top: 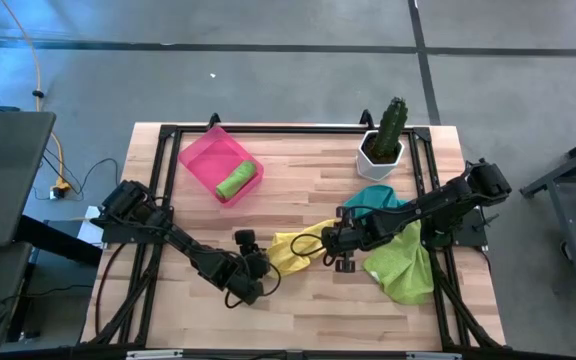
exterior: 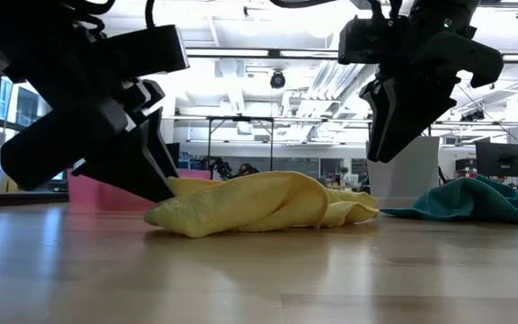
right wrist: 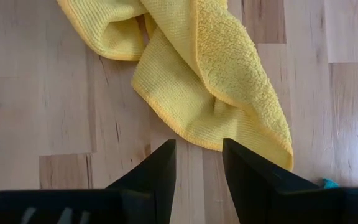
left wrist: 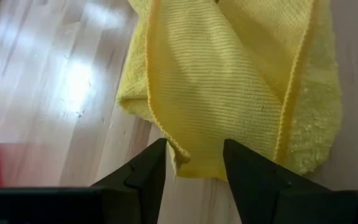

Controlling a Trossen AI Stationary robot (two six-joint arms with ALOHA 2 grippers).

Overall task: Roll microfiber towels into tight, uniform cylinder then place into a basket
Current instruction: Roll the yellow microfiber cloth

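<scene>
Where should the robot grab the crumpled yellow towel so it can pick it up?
Probably the hemmed corner of the yellow towel lying loose on the wood just ahead of the left gripper. Its fingers are open either side of that edge, so coming down from above and pinching it looks easiest.

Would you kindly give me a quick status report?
Both grippers open: left gripper and right gripper at the crumpled yellow towel. One rolled green towel in pink basket. Nothing obstructing.

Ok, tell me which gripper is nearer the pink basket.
Left. The left gripper sits on the table below the basket, beside the yellow towel. The right gripper is farther off, across that towel, nearer the teal towel.
</scene>
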